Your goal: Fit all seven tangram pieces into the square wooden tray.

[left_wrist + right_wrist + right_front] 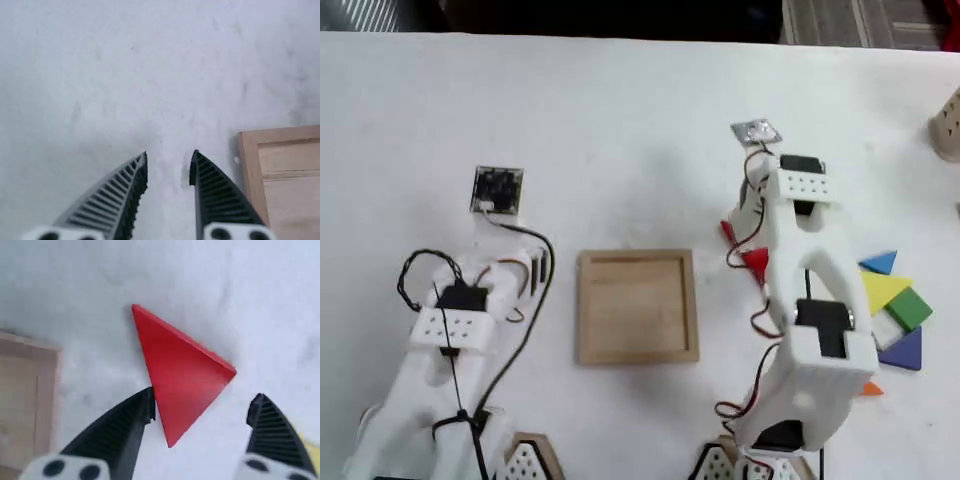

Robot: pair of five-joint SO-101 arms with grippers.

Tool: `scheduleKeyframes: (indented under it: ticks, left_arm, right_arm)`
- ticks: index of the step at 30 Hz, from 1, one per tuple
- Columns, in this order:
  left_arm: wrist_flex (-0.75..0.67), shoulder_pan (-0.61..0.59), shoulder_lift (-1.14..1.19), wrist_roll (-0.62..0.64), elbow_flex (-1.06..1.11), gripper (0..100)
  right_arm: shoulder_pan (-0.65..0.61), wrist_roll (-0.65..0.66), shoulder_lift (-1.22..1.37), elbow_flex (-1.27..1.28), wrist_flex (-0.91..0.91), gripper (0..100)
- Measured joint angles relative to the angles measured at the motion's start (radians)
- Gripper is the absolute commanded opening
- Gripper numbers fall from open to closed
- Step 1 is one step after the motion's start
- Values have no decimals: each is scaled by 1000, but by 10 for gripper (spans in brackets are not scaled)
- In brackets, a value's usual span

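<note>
Wooden tray (red triangle outside)

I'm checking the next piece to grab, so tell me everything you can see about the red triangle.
The red triangle is a flat, smooth, solid-coloured piece, lying flat on the white table. It sits between the open fingers of the right gripper, one fingertip at its edge, beside the wooden tray but apart from it.
</note>
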Motion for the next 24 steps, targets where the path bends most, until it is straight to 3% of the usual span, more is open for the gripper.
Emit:
scheduleKeyframes:
  ticks: [24]
  left_arm:
    - [0, 0, 0, -44, 0, 155]
  right_arm:
    - [17, 23, 124, -140, 55, 294]
